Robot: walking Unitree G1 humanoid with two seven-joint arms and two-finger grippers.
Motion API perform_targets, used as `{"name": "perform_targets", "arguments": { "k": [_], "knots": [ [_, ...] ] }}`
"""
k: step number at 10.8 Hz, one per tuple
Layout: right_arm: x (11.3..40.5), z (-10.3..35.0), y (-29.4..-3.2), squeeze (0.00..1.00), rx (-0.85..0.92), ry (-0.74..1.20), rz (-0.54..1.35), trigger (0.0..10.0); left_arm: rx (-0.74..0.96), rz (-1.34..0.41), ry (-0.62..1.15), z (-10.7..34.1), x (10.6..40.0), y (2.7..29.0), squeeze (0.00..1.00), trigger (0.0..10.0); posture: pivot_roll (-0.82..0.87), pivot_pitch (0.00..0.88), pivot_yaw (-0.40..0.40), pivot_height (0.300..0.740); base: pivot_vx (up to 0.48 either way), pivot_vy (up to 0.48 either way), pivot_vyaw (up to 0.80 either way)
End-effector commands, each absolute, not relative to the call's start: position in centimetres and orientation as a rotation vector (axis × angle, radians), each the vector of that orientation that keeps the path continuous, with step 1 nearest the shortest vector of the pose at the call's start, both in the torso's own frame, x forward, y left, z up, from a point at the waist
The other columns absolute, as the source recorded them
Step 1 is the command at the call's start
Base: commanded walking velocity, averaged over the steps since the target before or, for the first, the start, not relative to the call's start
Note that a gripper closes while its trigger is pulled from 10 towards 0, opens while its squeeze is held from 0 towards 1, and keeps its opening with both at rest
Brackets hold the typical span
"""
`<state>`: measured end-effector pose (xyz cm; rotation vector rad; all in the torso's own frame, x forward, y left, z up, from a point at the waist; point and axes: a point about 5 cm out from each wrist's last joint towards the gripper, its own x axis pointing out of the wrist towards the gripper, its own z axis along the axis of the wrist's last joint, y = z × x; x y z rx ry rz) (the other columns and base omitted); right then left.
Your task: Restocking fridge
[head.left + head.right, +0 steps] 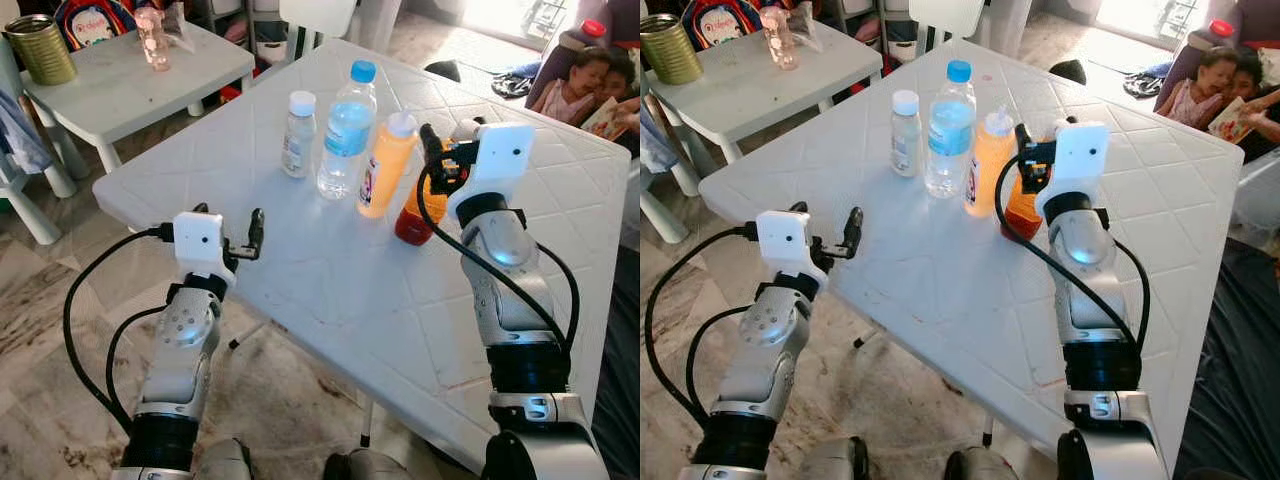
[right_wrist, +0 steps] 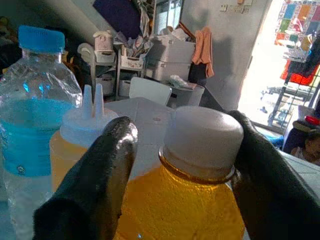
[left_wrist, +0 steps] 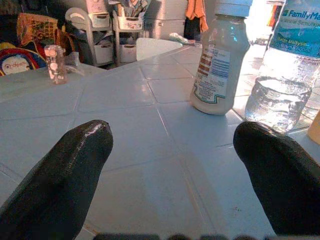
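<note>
Bottles stand grouped on the white table [image 1: 300, 300]: the right gripper [image 2: 182, 150] straddles the orange jar [image 2: 185, 205] at its cap, while the left gripper [image 3: 175, 165] gapes empty near the small bottle [image 1: 298, 134].

My left gripper [image 3: 170, 165] hovers low at eight o'clock, fingers [image 3: 65, 170] spread wide, arm bent at the elbow. My right gripper [image 2: 182, 165] reaches up at one o'clock, wrist level, fingers [image 2: 100, 175] parted.
</note>
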<state>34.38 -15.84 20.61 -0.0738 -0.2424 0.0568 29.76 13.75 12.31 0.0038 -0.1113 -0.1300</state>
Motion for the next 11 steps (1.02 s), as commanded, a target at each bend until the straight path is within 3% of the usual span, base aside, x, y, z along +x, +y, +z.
{"name": "perform_targets", "arguments": {
  "k": [1, 7, 11],
  "knots": [
    [34.5, 20.9, -16.0, 0.0, -0.077, -0.236, 0.05, 0.0, 0.011, -0.134, -0.11, 12.4, 29.9, 13.5, 0.0, 10.0, 0.04, 0.091, -0.073, 0.74, 0.0, 0.0, 0.0],
    [34.0, 20.8, -16.3, 0.0, -0.086, -0.219, 0.021, 0.0, 0.024, -0.091, -0.046, 11.1, 29.4, 14.6, 0.0, 10.0, 0.04, 0.09, -0.068, 0.74, 0.0, 0.0, 0.0],
    [31.2, 21.9, -10.6, 0.0, 0.065, -0.212, 0.283, 0.0, 0.016, -0.079, -0.023, 10.7, 29.4, 15.1, 0.0, 10.0, 0.05, 0.088, -0.061, 0.74, 0.0, 0.0, 0.0]
  ]
}}
